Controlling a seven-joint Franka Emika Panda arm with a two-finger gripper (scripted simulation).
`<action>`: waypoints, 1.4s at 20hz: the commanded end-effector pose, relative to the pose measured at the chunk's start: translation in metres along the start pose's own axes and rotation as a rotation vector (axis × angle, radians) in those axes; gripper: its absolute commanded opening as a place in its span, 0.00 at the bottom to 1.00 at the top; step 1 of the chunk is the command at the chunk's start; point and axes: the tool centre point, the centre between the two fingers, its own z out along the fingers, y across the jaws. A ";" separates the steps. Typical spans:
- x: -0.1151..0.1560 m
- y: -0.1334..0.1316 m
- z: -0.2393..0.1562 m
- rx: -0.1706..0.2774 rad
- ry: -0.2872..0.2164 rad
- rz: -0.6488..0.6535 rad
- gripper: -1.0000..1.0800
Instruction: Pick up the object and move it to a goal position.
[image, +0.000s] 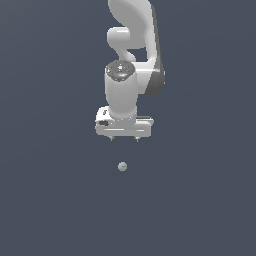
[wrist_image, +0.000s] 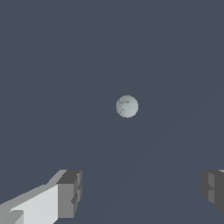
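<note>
The object is a tiny pale grey, faintly greenish ball (image: 122, 166) lying alone on the dark grey surface. My white gripper (image: 124, 139) hangs above it, pointing down, with a clear gap between its fingertips and the ball. In the wrist view the ball (wrist_image: 127, 106) lies ahead of the gripper (wrist_image: 142, 192), apart from both fingers. The jaws stand wide open and hold nothing. One finger (wrist_image: 69, 194) shows on one side and the other finger (wrist_image: 213, 189) at the opposite edge.
The white arm (image: 135, 45) rises behind the gripper toward the top of the exterior view. The flat dark grey surface (image: 50, 200) fills the rest of both views. No goal marker shows.
</note>
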 end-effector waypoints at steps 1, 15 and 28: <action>0.000 0.000 0.000 0.000 0.000 0.000 0.96; -0.002 -0.032 -0.002 0.031 0.006 -0.042 0.96; 0.025 -0.018 0.034 0.013 -0.002 -0.158 0.96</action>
